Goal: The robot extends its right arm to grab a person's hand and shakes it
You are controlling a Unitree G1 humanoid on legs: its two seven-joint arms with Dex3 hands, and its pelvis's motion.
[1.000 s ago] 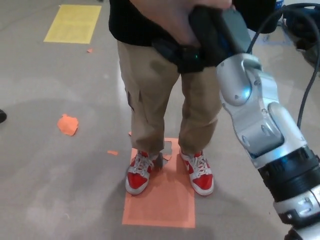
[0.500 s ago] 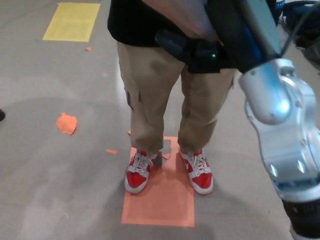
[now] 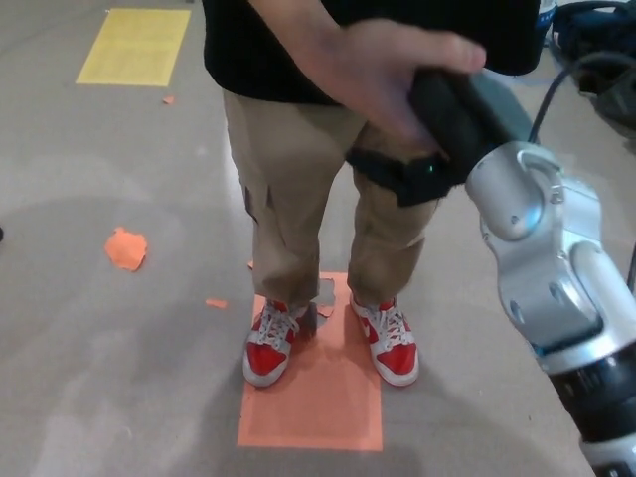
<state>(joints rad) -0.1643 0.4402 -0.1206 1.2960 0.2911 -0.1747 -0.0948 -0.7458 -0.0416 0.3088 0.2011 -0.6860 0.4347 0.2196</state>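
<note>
A person in a black top, tan trousers and red-and-white shoes stands right in front of me. The person's hand [image 3: 373,75] is wrapped over my black right hand [image 3: 437,139] near the top centre of the head view. My right hand's fingers are closed around that hand from below. The silver right forearm [image 3: 542,268] runs down to the lower right corner. My left hand does not show.
The person's shoes [image 3: 270,343] stand on an orange floor square [image 3: 313,407]. A yellow floor patch [image 3: 134,45] lies at the top left. Orange scraps [image 3: 126,248] lie on the grey floor at left. Black cables [image 3: 596,40] sit at the top right.
The clasped hands have dropped lower in the picture after rising half a second ago. The person's hand now shows fully over mine. The camera has shifted slightly.
</note>
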